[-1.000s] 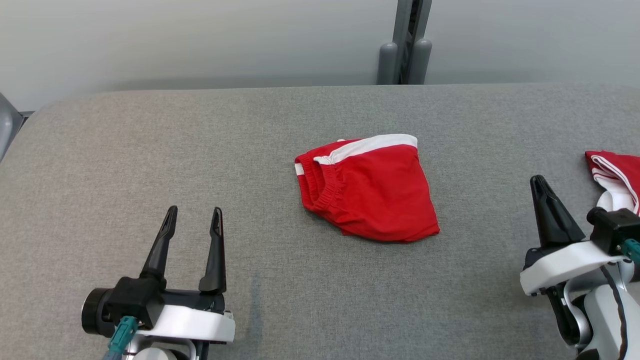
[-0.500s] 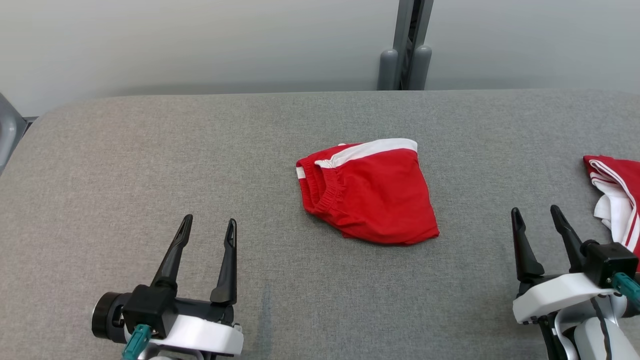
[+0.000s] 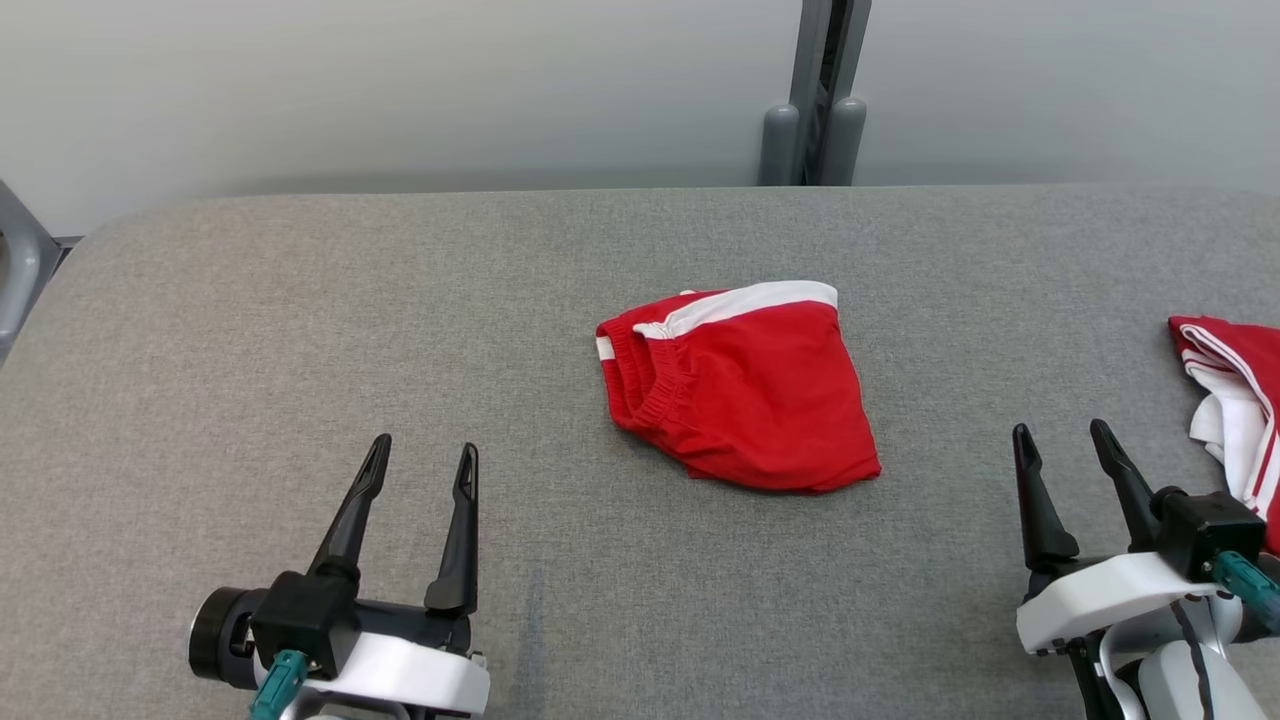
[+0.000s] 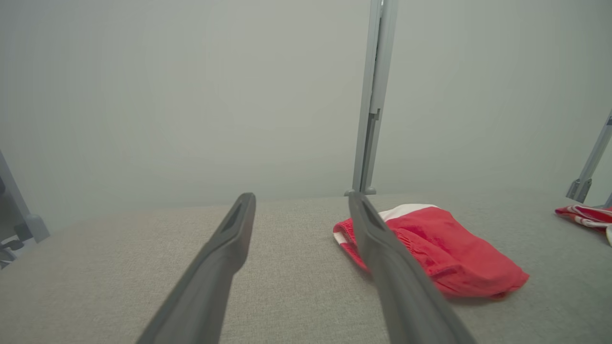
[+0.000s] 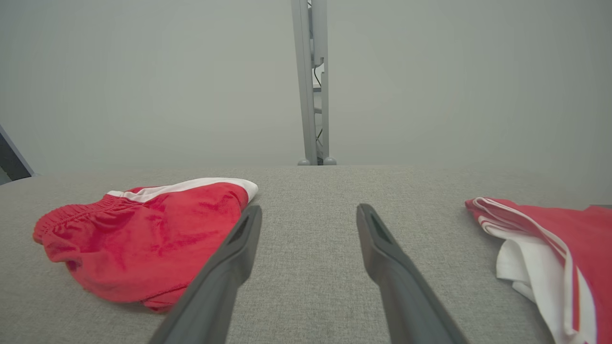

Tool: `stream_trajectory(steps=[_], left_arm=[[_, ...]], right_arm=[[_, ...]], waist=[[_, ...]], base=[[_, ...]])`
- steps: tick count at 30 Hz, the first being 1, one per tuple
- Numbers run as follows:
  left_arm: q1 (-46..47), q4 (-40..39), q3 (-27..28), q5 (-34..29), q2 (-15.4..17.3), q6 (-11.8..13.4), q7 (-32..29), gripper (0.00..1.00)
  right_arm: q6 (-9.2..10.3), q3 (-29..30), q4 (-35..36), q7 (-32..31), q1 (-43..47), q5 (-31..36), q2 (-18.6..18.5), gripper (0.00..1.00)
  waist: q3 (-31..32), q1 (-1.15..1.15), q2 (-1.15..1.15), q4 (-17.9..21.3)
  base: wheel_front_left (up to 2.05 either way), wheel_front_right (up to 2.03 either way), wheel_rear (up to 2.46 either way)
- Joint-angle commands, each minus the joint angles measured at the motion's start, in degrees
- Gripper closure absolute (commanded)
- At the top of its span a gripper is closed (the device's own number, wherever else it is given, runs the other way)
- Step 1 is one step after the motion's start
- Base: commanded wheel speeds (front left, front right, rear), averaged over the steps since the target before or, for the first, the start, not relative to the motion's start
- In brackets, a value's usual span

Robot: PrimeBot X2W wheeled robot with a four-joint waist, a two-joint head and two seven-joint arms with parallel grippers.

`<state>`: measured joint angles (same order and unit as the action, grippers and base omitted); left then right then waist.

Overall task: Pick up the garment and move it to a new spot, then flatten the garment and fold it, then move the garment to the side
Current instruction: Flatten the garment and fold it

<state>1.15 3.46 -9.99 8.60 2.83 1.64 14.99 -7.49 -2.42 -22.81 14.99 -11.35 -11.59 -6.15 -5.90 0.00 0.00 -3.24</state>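
right gripper (image 3: 1058, 432) opened, pulled back

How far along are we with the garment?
Not done yet, it seems: the red shorts lie folded in the middle of the table, and a red-and-white garment sits at its right edge. In hand: nothing; left gripper and right gripper are open, apart from the cloth. Left: probably moving the shorts aside.
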Motion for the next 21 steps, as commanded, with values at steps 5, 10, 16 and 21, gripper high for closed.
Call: stream_trajectory(steps=[5,10,16,21], left_arm=[[-0.46,0.36,-0.45,0.31,0.19,-0.11,0.18,0.00],[-0.51,0.43,-0.88,0.43,0.19,0.19,0.18,0.00],[-0.37,0.37,-0.78,0.50,0.19,0.24,0.18,0.00],[-0.61,0.54,-0.85,0.54,0.19,0.30,0.18,0.00]], right_arm=[[-0.01,-0.84,-0.55,0.28,0.08,-0.52,-0.78,0.00],[-0.01,-0.80,-0.48,0.28,-0.10,-0.84,-1.01,0.00],[-0.01,-0.19,0.03,0.27,0.26,-0.81,-1.19,0.00],[-0.01,0.20,0.14,0.27,0.17,-0.82,-1.30,0.00]], waist=[[0.28,0.00,0.00,-0.31],[0.33,0.00,0.00,-0.60],[-0.03,0.00,0.00,-1.13],[-0.04,0.00,0.00,-1.12]], base=[[0.00,0.00,0.00],[0.00,0.00,0.00],[0.00,0.00,0.00],[0.00,0.00,0.00]])
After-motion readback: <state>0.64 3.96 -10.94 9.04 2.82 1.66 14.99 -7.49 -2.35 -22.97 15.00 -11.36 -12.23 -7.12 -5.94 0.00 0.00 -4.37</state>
